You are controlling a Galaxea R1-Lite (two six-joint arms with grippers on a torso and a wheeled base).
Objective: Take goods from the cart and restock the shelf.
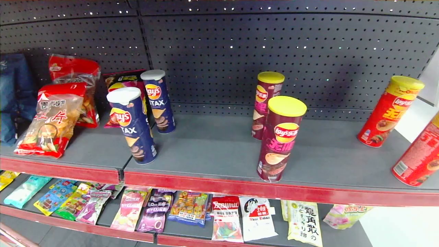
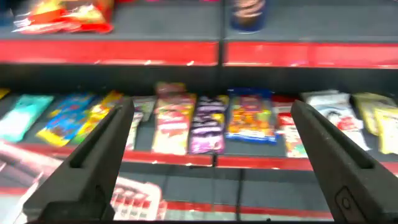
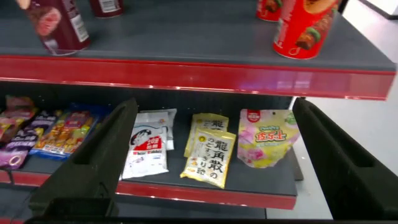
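Shelf ahead, left gripper and right gripper jaws released, empty, so I'd seat the next can upright behind its front edge.

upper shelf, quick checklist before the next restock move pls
1. Left gripper open and holding nothing: ok.
2. Right gripper open and holding nothing: ok.
3. Bare room on the upper shelf between the front blue can and the front maroon can: ok.
4. Both those cans standing upright, so a new one can go beside them: ok.
5. Where the cart is and which item to take next: cannot tell.
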